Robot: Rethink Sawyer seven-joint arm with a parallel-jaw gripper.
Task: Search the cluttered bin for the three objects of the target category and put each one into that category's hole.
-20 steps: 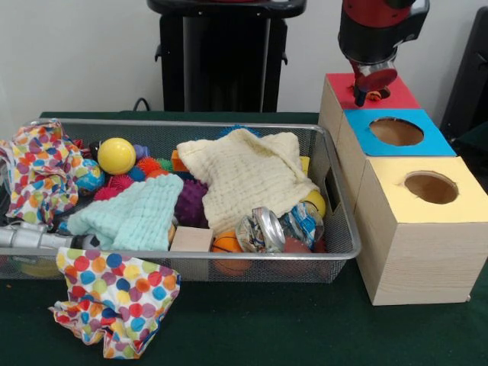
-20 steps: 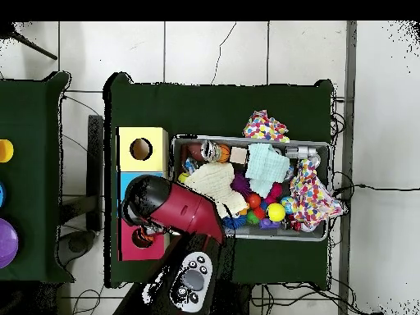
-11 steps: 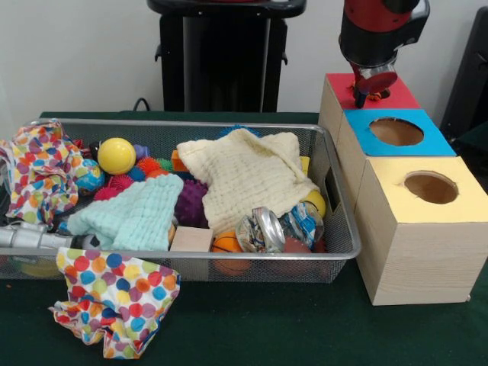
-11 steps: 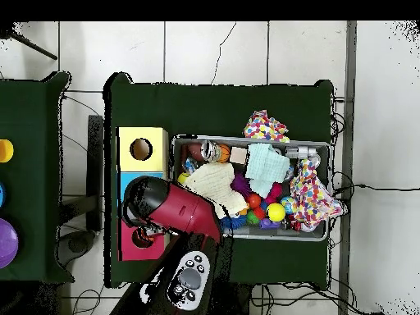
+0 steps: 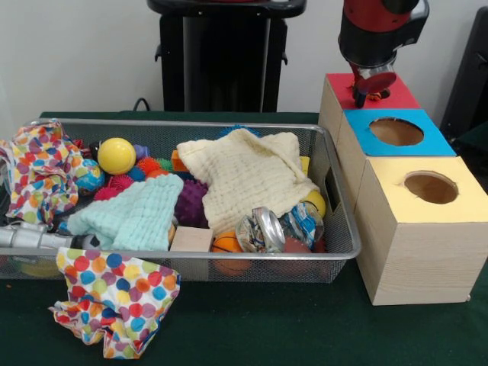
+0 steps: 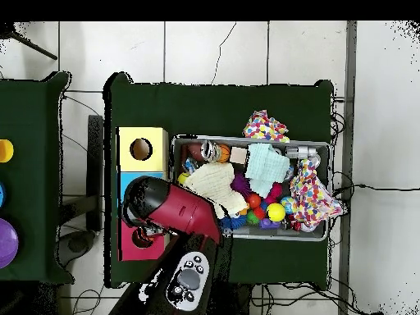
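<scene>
Currently the gripper (image 5: 364, 90) is held directly over the hole of the red box (image 5: 396, 95) at the tabletop's far corner, and a small orange object (image 5: 374, 95) is seen at its tips; whether it is pinched cannot be told. Beside the boxes, the wire bin (image 5: 252, 263) holds cloths, balls and cans.

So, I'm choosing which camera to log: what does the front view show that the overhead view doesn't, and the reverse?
Only the front view shows the blue box's hole. Only the overhead view shows the tiled floor, a second table at the picture's left and the arm's button panel. Both show the mesh bin, cream cloth, yellow ball and yellow box.
</scene>
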